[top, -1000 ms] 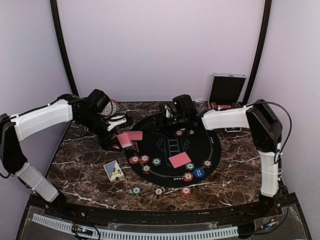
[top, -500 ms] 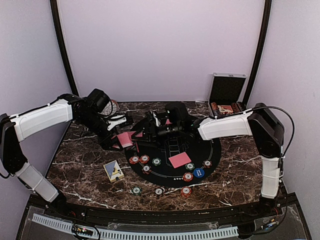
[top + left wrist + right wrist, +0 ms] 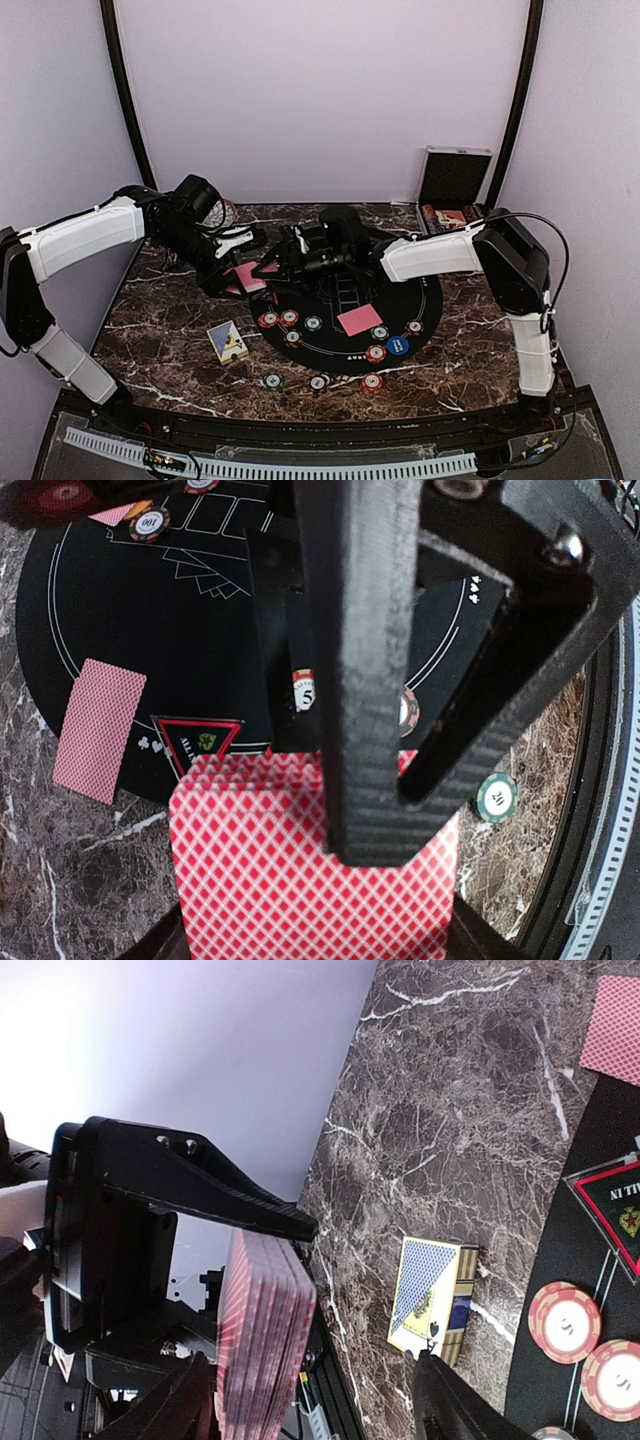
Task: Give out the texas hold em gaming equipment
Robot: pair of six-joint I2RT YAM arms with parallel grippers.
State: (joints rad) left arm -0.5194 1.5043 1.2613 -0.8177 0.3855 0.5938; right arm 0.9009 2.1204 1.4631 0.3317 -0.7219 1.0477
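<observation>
My left gripper (image 3: 240,272) is shut on a deck of red-backed cards (image 3: 247,277) and holds it above the left edge of the round black mat (image 3: 425,300). In the left wrist view the deck (image 3: 260,880) fills the bottom, and the right gripper's black finger (image 3: 370,680) crosses over it. My right gripper (image 3: 273,263) is open at the deck. In the right wrist view the deck (image 3: 265,1330) stands edge-on between its spread fingertips. A single card (image 3: 359,320) and several chips (image 3: 290,318) lie on the mat.
A blue-and-yellow card box (image 3: 228,341) lies on the marble left of the mat. Three chips (image 3: 318,382) sit near the front edge. The silver case (image 3: 455,180) stands open at the back right. Another single card (image 3: 98,730) lies on the mat's edge.
My right gripper has moved left across the mat to the deck in my left gripper. The left arm has barely moved.
</observation>
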